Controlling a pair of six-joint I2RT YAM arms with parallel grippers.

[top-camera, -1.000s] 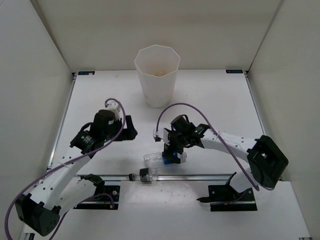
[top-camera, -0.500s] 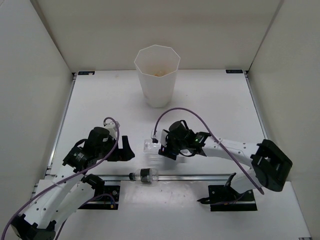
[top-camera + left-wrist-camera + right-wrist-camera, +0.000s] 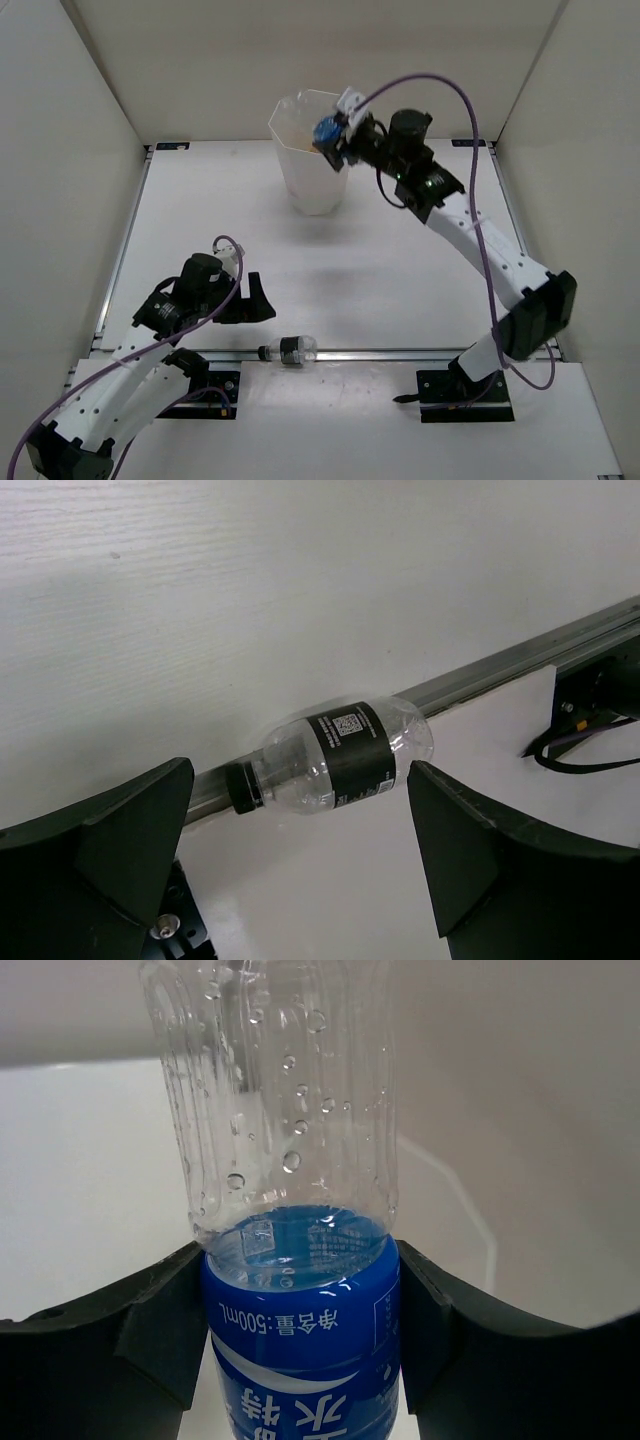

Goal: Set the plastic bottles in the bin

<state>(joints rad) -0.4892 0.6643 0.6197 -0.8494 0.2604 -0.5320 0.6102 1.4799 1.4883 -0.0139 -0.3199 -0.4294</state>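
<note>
Pinching the blue-label bottle with the right gripper, above the bin's rim; cap end cut off in the wrist view, bin contents hard to make out. Left gripper spread wide, well apart from the bin, black-band bottle lying unheld before it.

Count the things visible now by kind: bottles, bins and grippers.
Bottles: 2 (blue-label bottle held in the right gripper; black-band bottle lying on the table)
Bins: 1 (the bin; its contents are not counted)
Grippers: 2 (the right gripper; the left gripper, open)
Total: 5
</note>
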